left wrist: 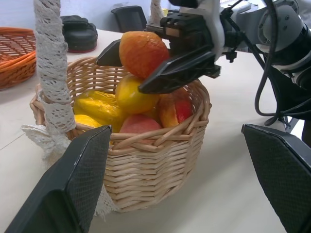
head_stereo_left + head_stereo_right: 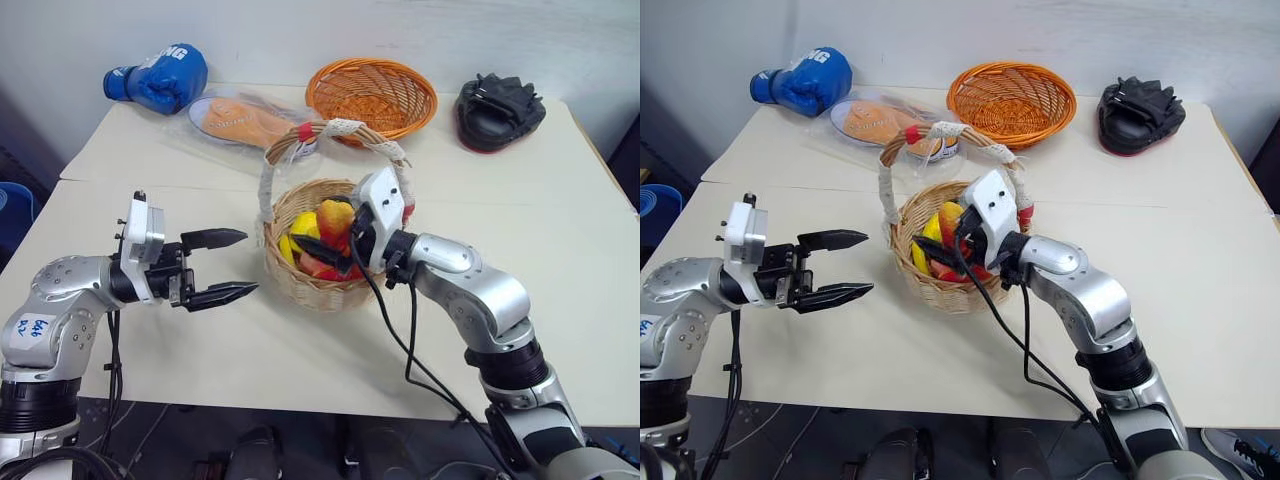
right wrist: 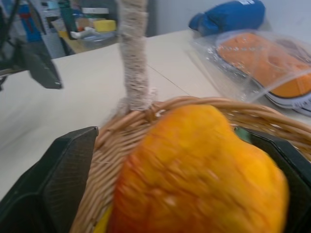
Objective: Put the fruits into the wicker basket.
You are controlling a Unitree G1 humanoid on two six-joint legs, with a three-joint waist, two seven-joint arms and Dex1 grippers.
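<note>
The wicker basket (image 2: 305, 285) stands mid-table, its cloth-wrapped handle (image 2: 340, 127) arching over it. Several yellow and red fruits (image 1: 127, 108) lie inside. Over the basket's mouth my right gripper (image 2: 325, 248) points in from the right. Its fingers (image 3: 58, 179) are spread wider than the orange-red mango-like fruit (image 1: 142, 52) between them, and a gap shows on one side of the fruit. That fruit sits just above the pile. To the left of the basket my left gripper (image 2: 250, 262) hangs level, open and empty, pointing at the basket's wall.
At the back stand a shallow orange woven bowl (image 2: 372, 95), a blue boxing glove (image 2: 158, 78), an orange flat item in clear plastic (image 2: 245, 120) and a black pad (image 2: 498, 110). A cable (image 2: 400, 340) hangs from the right wrist over the table's front.
</note>
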